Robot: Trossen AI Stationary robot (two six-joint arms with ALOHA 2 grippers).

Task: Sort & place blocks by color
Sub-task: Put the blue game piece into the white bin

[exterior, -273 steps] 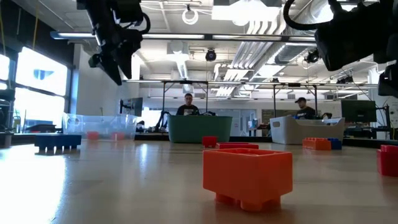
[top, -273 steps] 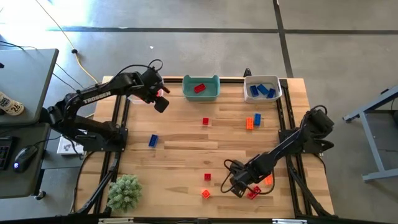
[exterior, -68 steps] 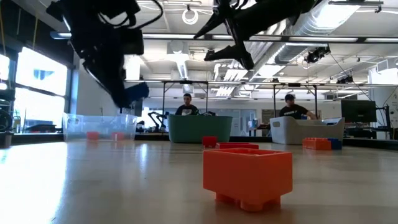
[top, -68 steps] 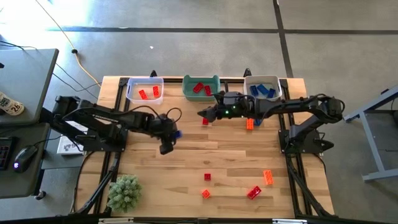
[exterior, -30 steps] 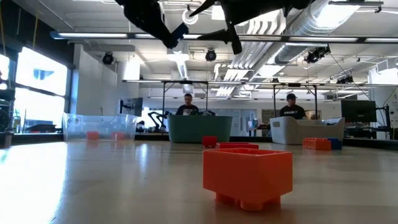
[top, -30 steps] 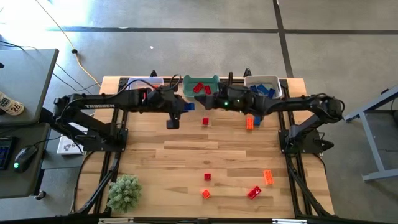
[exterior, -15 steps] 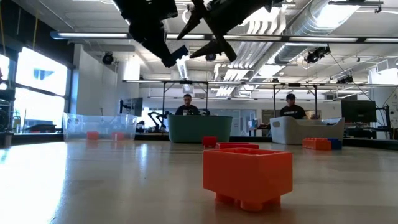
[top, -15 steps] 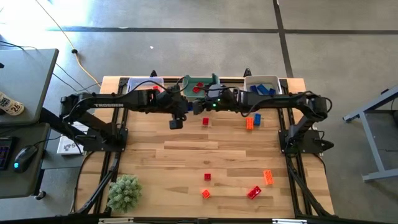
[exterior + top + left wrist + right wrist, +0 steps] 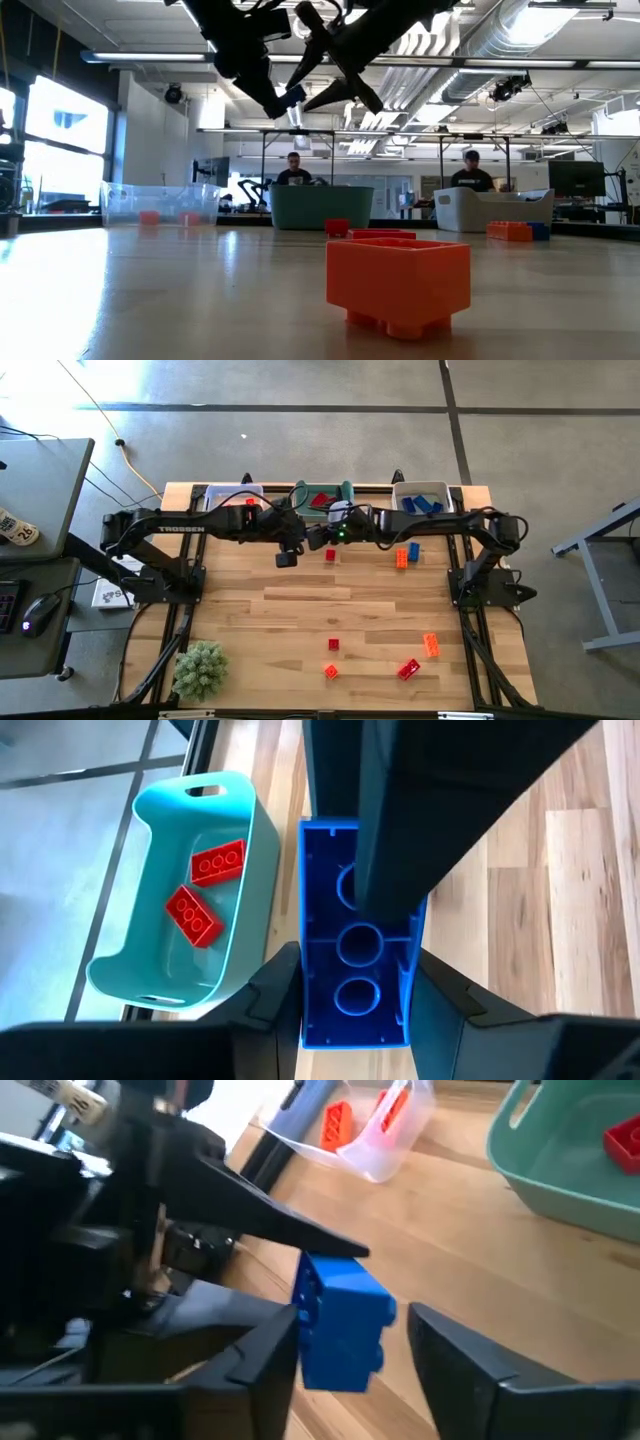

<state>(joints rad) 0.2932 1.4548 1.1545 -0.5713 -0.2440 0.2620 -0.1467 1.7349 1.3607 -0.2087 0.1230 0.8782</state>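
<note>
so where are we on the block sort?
Done: red blocks lie in the teal bin, blue ones in the white bin. In hand: the left hand grips a blue block in mid-air, and the right hand brackets it with open fingers, likely a handover. Left: about seven loose blocks on the table.

both arms (image 9: 300,535) crowd teal bin (image 9: 322,497)
</note>
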